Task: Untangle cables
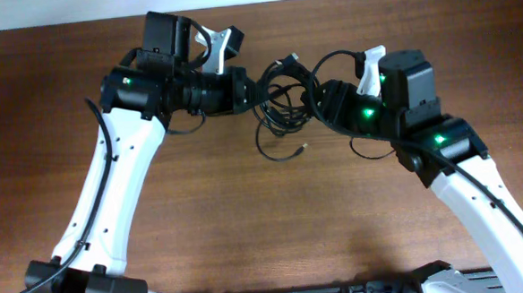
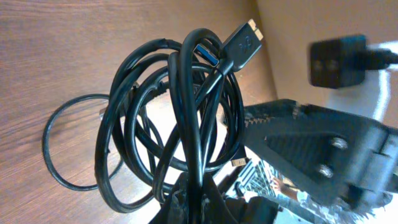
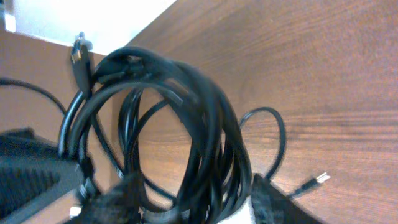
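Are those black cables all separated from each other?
No, the cables are looped through each other in one tangled coil.

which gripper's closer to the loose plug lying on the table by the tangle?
Right. The right gripper sits at the right edge of the cables, just past the plug. The left gripper is across the cables, further off.

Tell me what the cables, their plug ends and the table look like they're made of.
The cables: black, smooth, slightly glossy jacket, probably PVC or rubber; they bend in soft loops and catch highlights.
The plug: black moulded plastic body with a bright metal tip.
The table: brown wood grain, matte; it could be solid wood, veneer or laminate, and the look doesn't settle which.
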